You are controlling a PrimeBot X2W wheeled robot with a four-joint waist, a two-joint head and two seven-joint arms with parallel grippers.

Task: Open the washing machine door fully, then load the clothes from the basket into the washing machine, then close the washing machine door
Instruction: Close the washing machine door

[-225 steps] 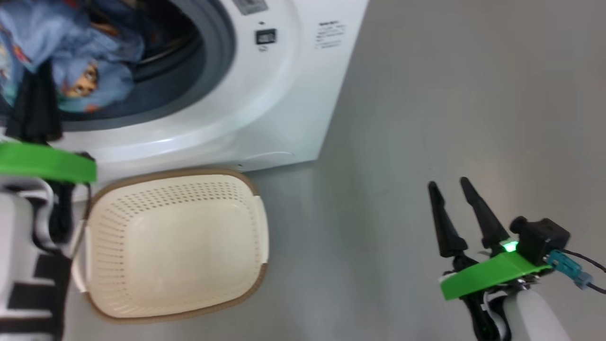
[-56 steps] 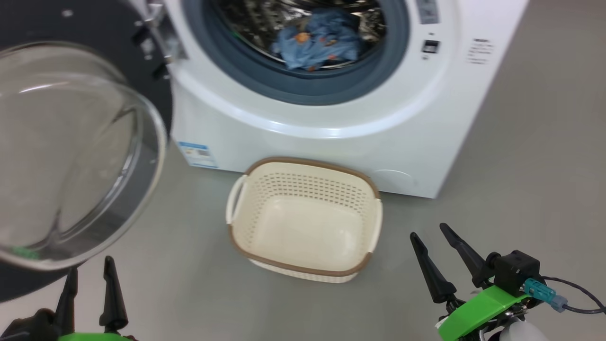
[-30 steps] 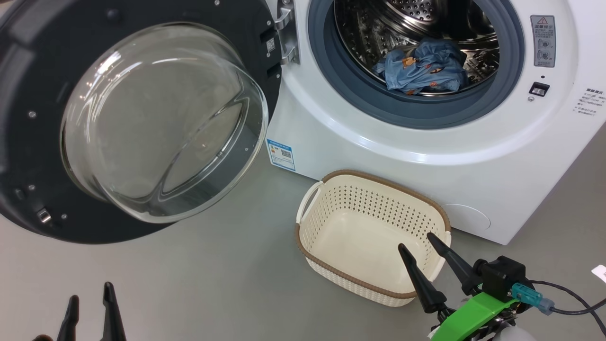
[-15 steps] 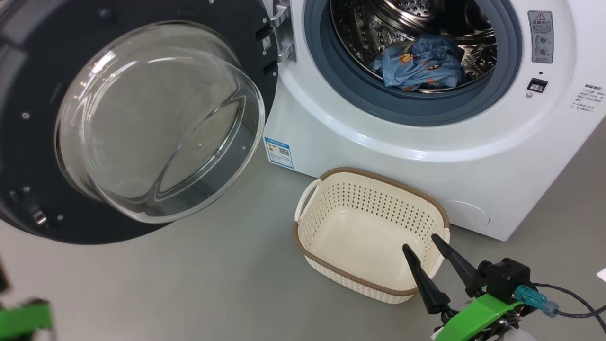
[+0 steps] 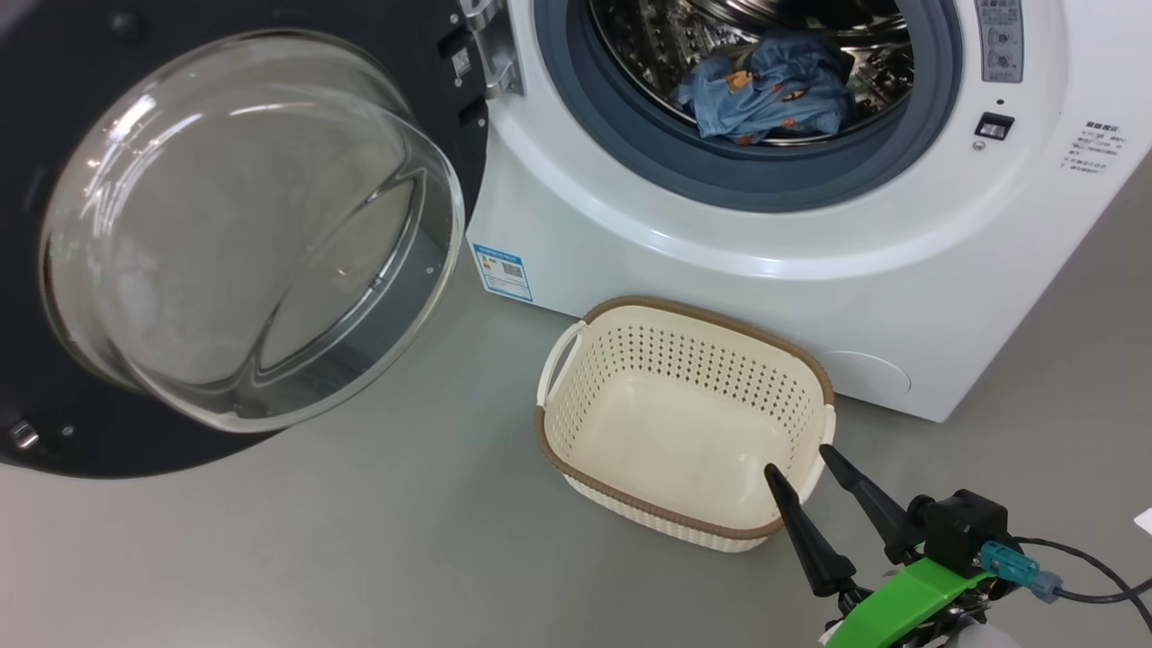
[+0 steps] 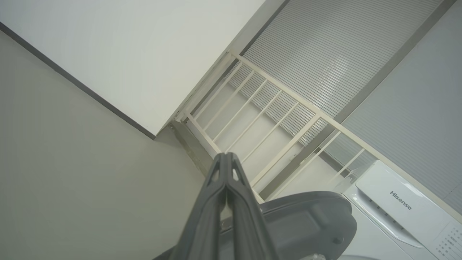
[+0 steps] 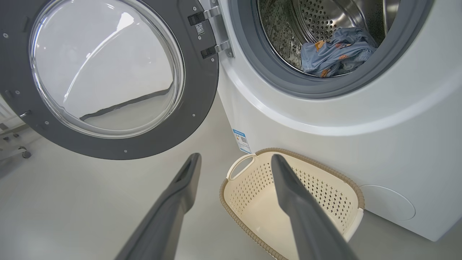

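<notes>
The washing machine door stands swung wide open at the left, its glass bowl facing me. Inside the steel drum of the white washing machine lie the light-blue printed clothes. The cream basket sits empty on the floor against the machine's front. My right gripper hovers open at the basket's near right corner, holding nothing. In the right wrist view the right gripper points at the basket, with the door and clothes beyond. My left gripper is shut on nothing, raised beside the door's dark outer face.
Grey floor spreads in front of and left of the basket. A blue label sticker marks the machine's lower left front. In the left wrist view a white railing and a pale wall stand behind the machine's top.
My left gripper has shut and has gone out of the head view's lower left. The head camera has shifted a little. The right gripper keeps its place by the basket.
</notes>
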